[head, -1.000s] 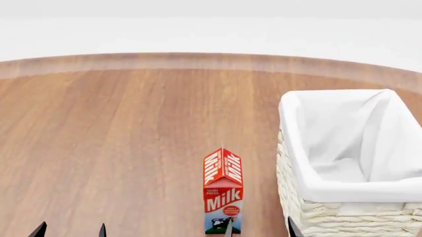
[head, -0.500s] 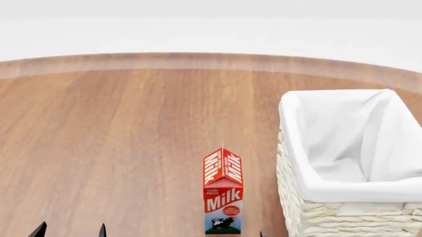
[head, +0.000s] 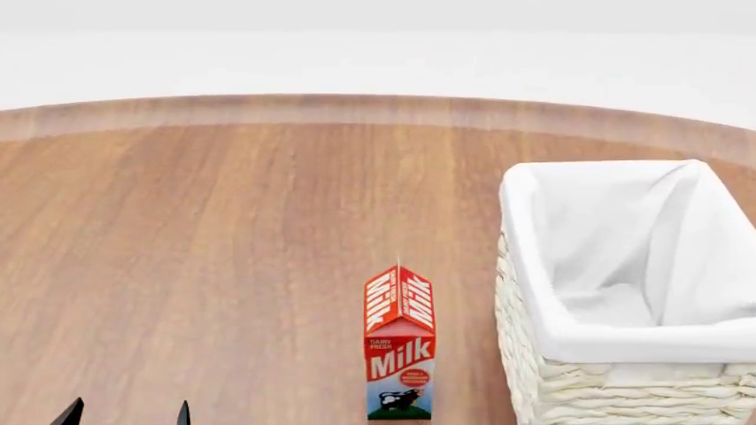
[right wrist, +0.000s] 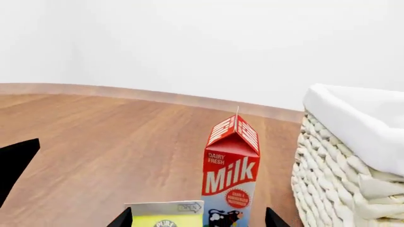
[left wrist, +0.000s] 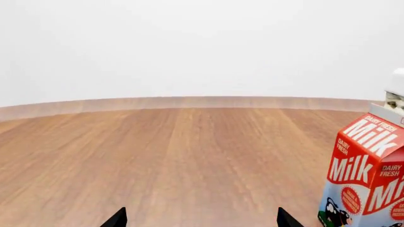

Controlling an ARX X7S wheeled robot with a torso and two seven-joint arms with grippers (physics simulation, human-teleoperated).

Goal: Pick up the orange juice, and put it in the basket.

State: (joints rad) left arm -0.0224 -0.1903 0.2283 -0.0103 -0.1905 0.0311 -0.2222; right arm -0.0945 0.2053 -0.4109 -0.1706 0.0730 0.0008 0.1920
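Observation:
In the right wrist view, only the top of the orange juice (right wrist: 165,215) shows: a white gable strip over a yellow face. It stands between the fingers of my right gripper (right wrist: 197,218), which is open, one fingertip close beside the carton's edge. The head view shows neither the juice nor that gripper. The cream wicker basket (head: 614,341) with white cloth lining stands at the right, its woven wall (right wrist: 328,165) beside the juice. My left gripper (head: 127,414) is open over bare wood at the lower left, its fingertips (left wrist: 117,218) wide apart.
A red-and-white Milk carton (head: 399,345) stands upright just left of the basket, right behind the juice (right wrist: 232,165) and to one side of the left gripper (left wrist: 366,179). The round wooden table (head: 236,221) ends at a curved far edge. A black shape (right wrist: 16,161) shows at the right wrist view's edge.
The right gripper's fingertips, seen beside the milk carton at the head view's bottom edge, have dropped out of that view. The left gripper, milk and basket have not moved.

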